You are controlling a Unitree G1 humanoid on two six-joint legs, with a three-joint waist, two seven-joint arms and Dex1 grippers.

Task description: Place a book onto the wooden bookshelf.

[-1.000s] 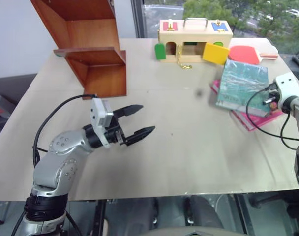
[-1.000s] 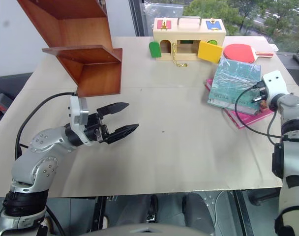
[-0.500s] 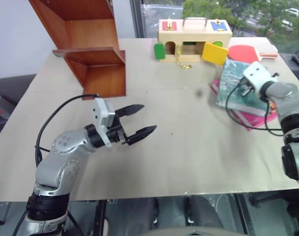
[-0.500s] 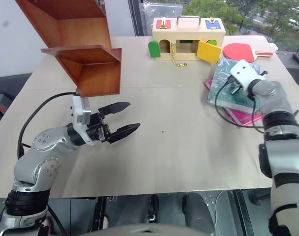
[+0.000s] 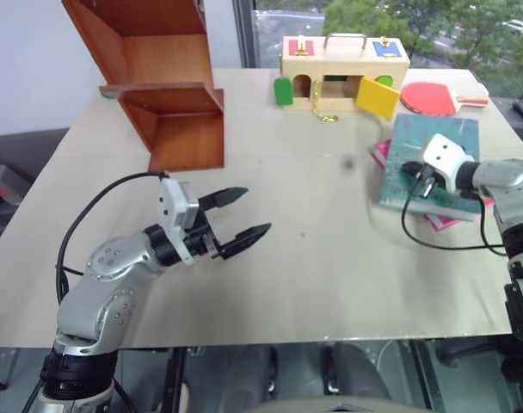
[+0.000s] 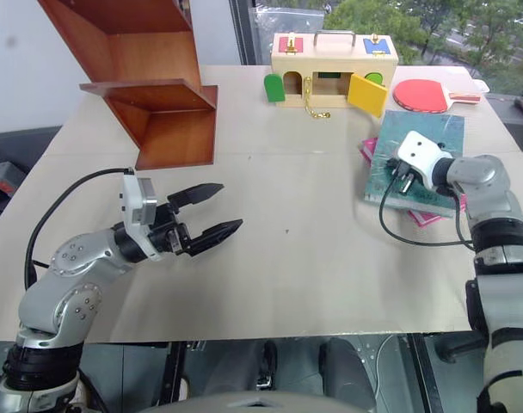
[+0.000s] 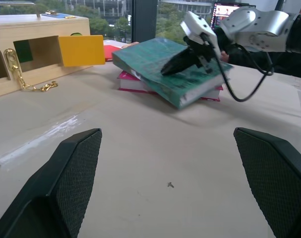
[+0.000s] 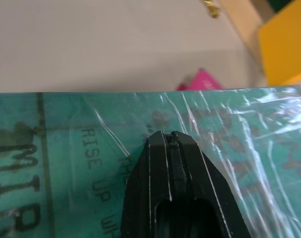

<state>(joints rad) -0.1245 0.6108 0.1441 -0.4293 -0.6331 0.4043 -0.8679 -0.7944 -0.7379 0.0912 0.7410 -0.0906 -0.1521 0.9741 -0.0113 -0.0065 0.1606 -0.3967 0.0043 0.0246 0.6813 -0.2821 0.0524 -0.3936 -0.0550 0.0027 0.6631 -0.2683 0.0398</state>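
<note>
The teal-green book (image 5: 444, 131) lies flat at the table's right, on top of a thinner pink book (image 7: 135, 82). My right gripper (image 5: 409, 172) is shut, with nothing in it. It points left across the book's cover (image 8: 81, 129), its tip over the glossy wrap near the book's left edge; I cannot tell whether it presses down. My left gripper (image 5: 256, 211) hovers open over the table's left middle, well apart from the book, with nothing between its fingers (image 7: 66, 178). The reddish-brown wooden bookshelf (image 5: 171, 86) stands at the far left with open compartments.
A pale wooden box (image 5: 343, 64) with coloured doors and a brass chain stands at the far middle. A red paddle (image 5: 429, 96) lies behind the books. Bare tabletop (image 5: 322, 249) stretches between the two grippers. The table edge runs close on the right.
My right arm has swung left and its wrist has turned, bringing the shut gripper from beside the book's right edge onto its cover. The left gripper has stayed open in place.
</note>
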